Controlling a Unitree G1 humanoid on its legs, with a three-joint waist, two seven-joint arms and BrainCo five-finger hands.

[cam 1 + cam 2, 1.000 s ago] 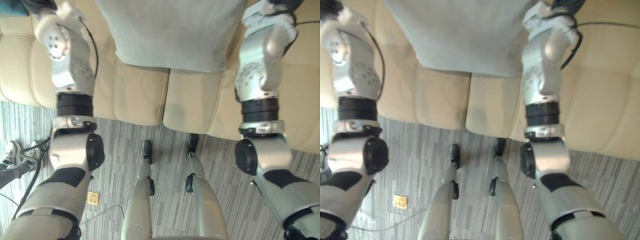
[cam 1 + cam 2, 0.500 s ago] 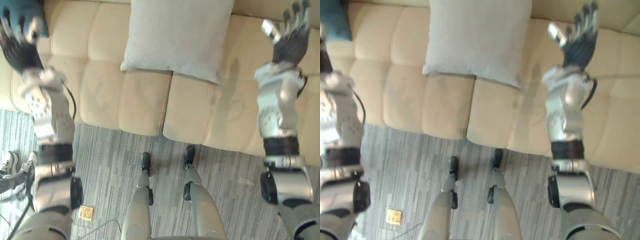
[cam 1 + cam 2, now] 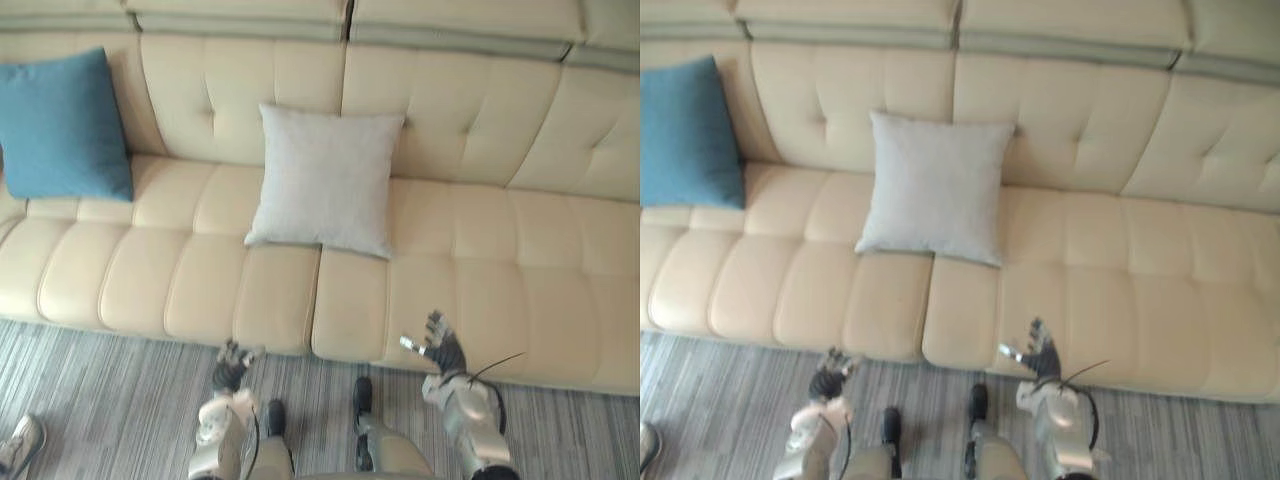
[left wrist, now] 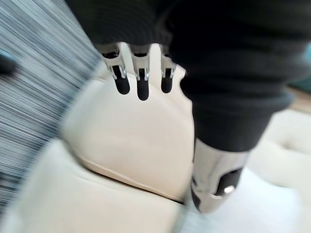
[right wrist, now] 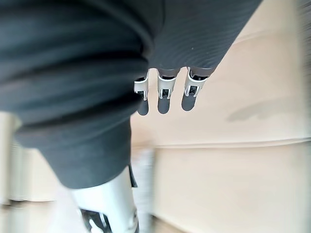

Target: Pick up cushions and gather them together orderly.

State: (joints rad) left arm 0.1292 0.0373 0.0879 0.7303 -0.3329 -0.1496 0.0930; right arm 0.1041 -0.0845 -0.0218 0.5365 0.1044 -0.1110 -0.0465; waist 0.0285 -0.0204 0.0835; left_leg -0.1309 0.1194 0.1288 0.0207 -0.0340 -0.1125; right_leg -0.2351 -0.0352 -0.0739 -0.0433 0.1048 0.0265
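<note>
A light grey cushion (image 3: 325,180) leans upright against the backrest in the middle of the cream sofa (image 3: 470,250). A blue cushion (image 3: 62,125) leans at the sofa's far left end. My left hand (image 3: 232,364) hangs low by the sofa's front edge, fingers relaxed and holding nothing. My right hand (image 3: 441,346) is also low at the front edge, fingers spread and empty. In the wrist views, the left hand's fingers (image 4: 141,80) and the right hand's fingers (image 5: 164,94) point at bare sofa leather.
Grey striped carpet (image 3: 100,400) lies in front of the sofa. A shoe (image 3: 20,445) shows at the lower left corner. The sofa seat to the right of the grey cushion is bare.
The camera has pulled back and tilted up, showing most of the sofa. Both arms have dropped from raised positions to low near the sofa's front edge. The grey cushion rests on the sofa as before.
</note>
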